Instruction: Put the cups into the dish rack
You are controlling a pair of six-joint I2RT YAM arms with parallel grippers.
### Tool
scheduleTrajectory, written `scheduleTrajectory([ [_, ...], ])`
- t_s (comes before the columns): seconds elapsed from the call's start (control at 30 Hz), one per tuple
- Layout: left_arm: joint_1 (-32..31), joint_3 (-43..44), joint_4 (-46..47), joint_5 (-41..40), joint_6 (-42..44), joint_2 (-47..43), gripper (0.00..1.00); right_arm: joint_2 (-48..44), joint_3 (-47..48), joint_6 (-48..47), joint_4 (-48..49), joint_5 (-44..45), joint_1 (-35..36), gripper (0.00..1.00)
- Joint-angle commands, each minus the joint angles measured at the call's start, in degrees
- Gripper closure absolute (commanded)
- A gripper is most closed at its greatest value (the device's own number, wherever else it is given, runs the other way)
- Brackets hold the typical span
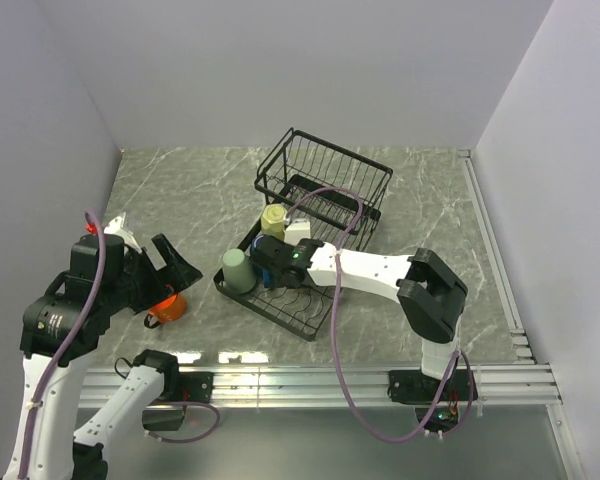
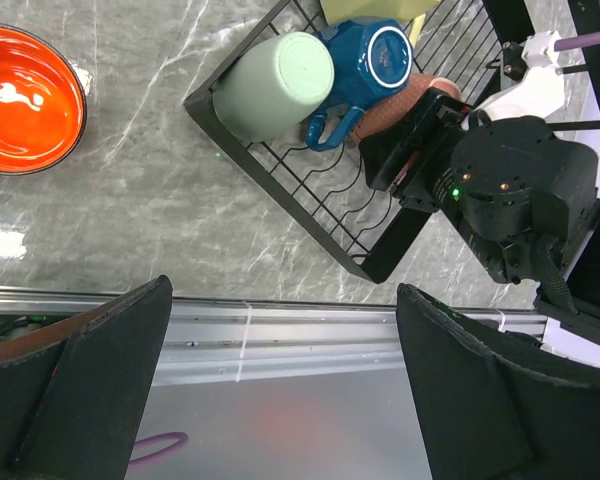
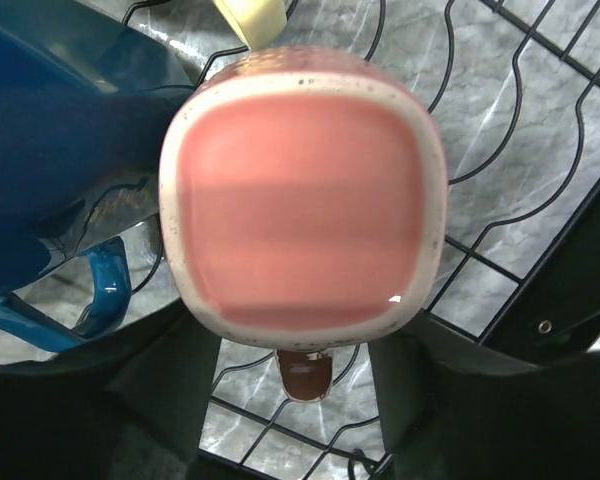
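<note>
Beside the blue mug (image 3: 50, 150), right gripper (image 3: 292, 365) straddles pink mug (image 3: 305, 210) (grip unclear); left gripper (image 2: 285, 300) gapes empty.

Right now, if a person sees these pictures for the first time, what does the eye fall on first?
A pink cup fills the right wrist view, over the wire tray of the dish rack, between the fingers of the right gripper, with a blue cup right beside it. One bright orange cup stands alone on the table, outside the rack, near the open left gripper.
</note>
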Motion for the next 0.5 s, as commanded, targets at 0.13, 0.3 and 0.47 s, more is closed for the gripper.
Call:
scheduleTrajectory([
  [0.13,-0.19,-1.07,1.04,-0.99,0.01,-0.26,0.01,-2.63,0.35,2.52,-1.44,1.99,-0.38,0.25],
  [0.3,-0.19,-5.19,-2.03,-5.39,-0.95,1.06,0.01,-7.29,-0.01,3.75,-5.13,3.83,1.55,0.23],
  [0.47,-0.19,-10.90,0.33,-6.61,-0.25,1.06,0.01,-9.22,7.18,6.82,-15.93,8.84,7.53,0.22],
])
